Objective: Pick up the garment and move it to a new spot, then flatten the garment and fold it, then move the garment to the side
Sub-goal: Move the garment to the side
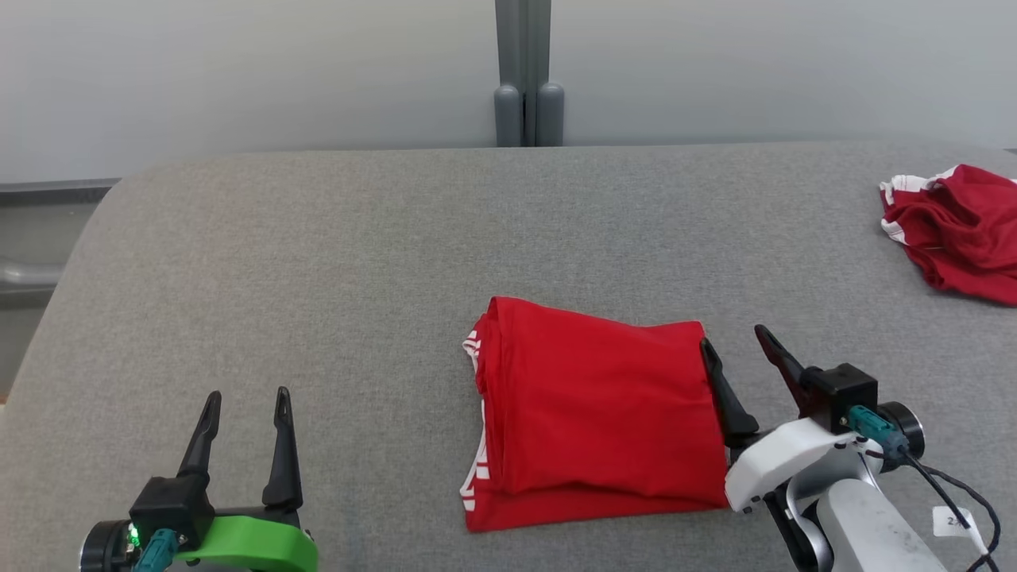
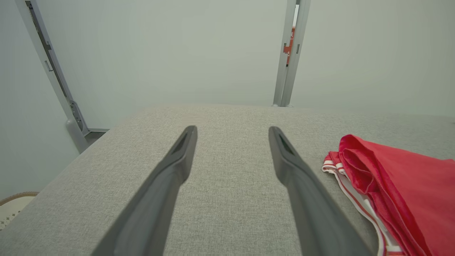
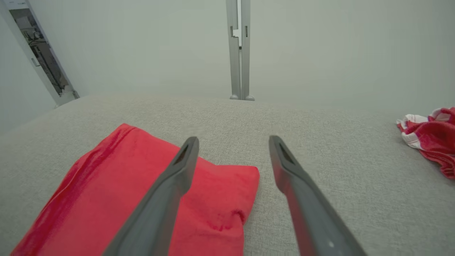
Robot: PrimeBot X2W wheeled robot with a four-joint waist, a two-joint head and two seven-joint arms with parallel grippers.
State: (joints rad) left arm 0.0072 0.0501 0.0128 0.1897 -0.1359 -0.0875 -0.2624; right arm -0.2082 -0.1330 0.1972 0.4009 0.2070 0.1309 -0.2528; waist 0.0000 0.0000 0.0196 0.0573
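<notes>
Dragging by top layer alone, fold in garment (image 1: 596, 413) could be undone; right hand (image 1: 731, 336) held apart at its right edge, left hand (image 1: 247, 393) apart, empty.

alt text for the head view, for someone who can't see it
A folded red cloth garment with white-striped trim lies in the middle of a grey fabric-covered surface. The right gripper, open, sits at its right edge; the left gripper, open, is apart at lower left. A crumpled red-and-white cloth lies far right.
</notes>
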